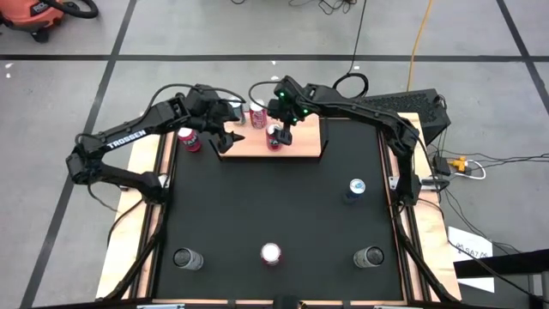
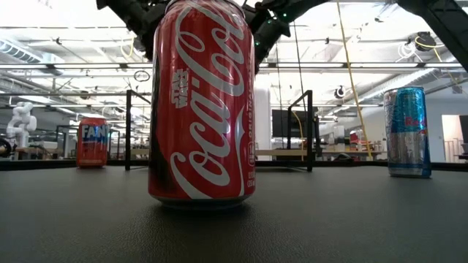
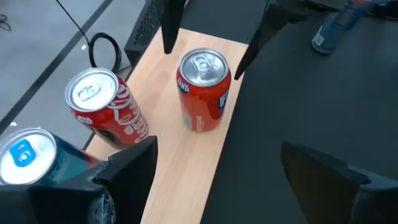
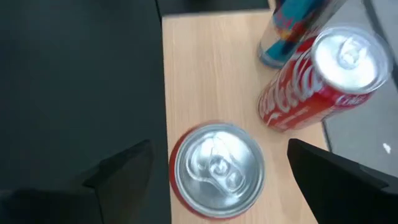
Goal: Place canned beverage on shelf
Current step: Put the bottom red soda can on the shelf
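The shelf (image 1: 300, 142), a light-wood board with black rods, stands at the table's far middle. Three cans stand upright on it: an orange-red can (image 4: 217, 171), a red Coca-Cola can (image 4: 323, 81) and a blue can (image 4: 292, 31). My right gripper (image 4: 217, 155) hangs open over the orange-red can (image 3: 204, 90), a finger on either side of its top, with a gap to the can on both sides in the right wrist view. My left gripper (image 3: 217, 180) is open with nothing between its fingers, above the shelf's left end (image 1: 225, 148).
Loose cans stand on the black table: a red one (image 1: 189, 139) left of the shelf, a blue one (image 1: 356, 189) at the right, a red Coca-Cola can (image 1: 271, 254) at the near middle, and two dark ones (image 1: 187, 257) (image 1: 369, 256) near the front corners.
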### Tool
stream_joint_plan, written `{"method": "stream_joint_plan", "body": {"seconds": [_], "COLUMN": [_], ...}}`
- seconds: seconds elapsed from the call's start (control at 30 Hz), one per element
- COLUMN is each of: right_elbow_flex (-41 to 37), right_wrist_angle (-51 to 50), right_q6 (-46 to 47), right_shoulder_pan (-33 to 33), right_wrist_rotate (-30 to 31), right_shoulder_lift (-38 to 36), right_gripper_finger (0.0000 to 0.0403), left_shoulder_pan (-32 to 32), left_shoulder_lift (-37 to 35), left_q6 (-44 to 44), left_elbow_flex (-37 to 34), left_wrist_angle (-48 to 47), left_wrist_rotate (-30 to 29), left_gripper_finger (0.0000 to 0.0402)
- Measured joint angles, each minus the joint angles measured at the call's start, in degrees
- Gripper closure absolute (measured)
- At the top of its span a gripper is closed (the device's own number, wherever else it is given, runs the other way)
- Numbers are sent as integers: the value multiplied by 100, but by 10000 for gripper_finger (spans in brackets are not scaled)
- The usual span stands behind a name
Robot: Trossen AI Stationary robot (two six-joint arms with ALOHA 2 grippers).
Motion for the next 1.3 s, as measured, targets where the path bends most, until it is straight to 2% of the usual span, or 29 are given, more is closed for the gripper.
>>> {"method": "stream_joint_plan", "body": {"seconds": [0.3,0.5,0.8,0.9,1.1,1.3], "right_elbow_flex": [-4,-5,-11,-11,-11,-13], "right_wrist_angle": [-105,3,-1,8,384,679], "right_q6": [-229,-92,154,235,173,344], "right_shoulder_pan": [-6,-39,-72,-135,-382,-817], "right_wrist_rotate": [-26,-142,-140,-68,653,433], "right_shoulder_lift": [171,452,543,543,547,547], "right_gripper_finger": [44,50,120,120,108,109], "left_shoulder_pan": [7,85,388,444,463,461], "left_shoulder_lift": [0,0,4,4,7,7], "left_q6": [-3,15,-9,-10,-13,-13], "left_elbow_flex": [-135,-135,-135,-135,-135,-135], "left_wrist_angle": [555,712,776,776,695,583], "left_wrist_rotate": [-22,-254,-286,-286,-286,-286], "left_gripper_finger": [71,71,71,71,71,71]}}
